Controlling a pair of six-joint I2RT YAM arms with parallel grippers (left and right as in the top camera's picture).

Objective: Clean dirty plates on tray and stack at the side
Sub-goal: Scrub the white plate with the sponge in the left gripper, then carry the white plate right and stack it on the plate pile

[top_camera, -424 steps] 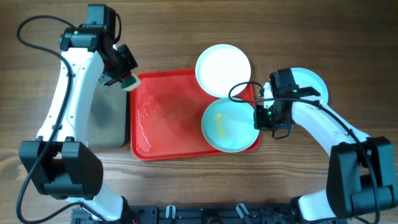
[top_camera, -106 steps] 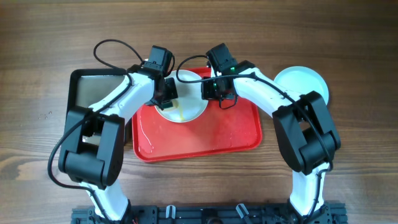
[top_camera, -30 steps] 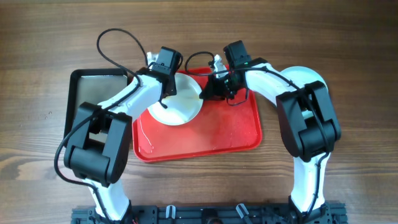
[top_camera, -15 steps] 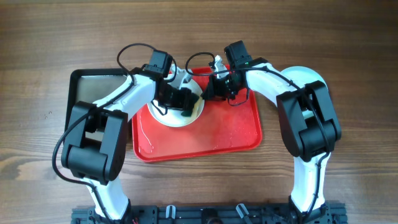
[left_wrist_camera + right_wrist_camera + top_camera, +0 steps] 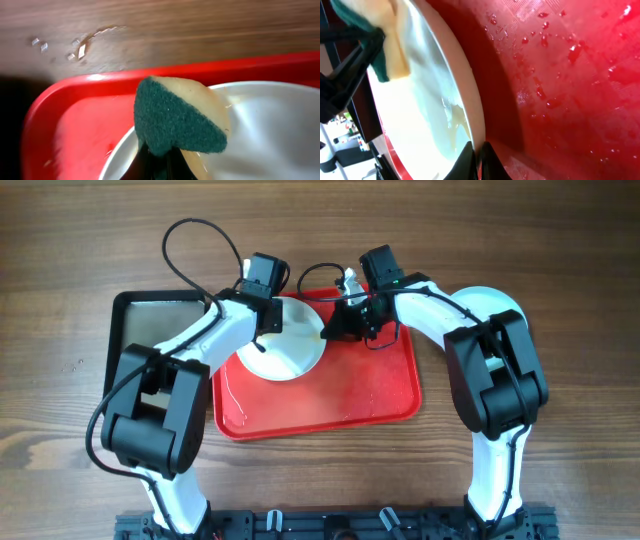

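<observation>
A white-looking plate [image 5: 290, 352] stands tilted on the red tray [image 5: 350, 395], with a yellowish smear on its face [image 5: 452, 112]. My right gripper [image 5: 334, 330] is shut on its right rim [image 5: 476, 150]. My left gripper [image 5: 268, 320] is shut on a green and yellow sponge [image 5: 175, 120]. It presses the sponge on the plate's upper left rim [image 5: 270, 130]. The sponge also shows in the right wrist view [image 5: 385, 45]. A pale mint-blue plate [image 5: 505, 305] lies on the table right of the tray, partly hidden by my right arm.
A black tray with a grey inside [image 5: 160, 340] lies left of the red tray. The red tray's floor is wet with droplets [image 5: 570, 90]. Water drops lie on the wood beyond the tray's far rim [image 5: 80, 47].
My left gripper has moved the sponge from the plate's lower right middle back up to its upper left rim. My right gripper still holds the plate tilted in the same place.
</observation>
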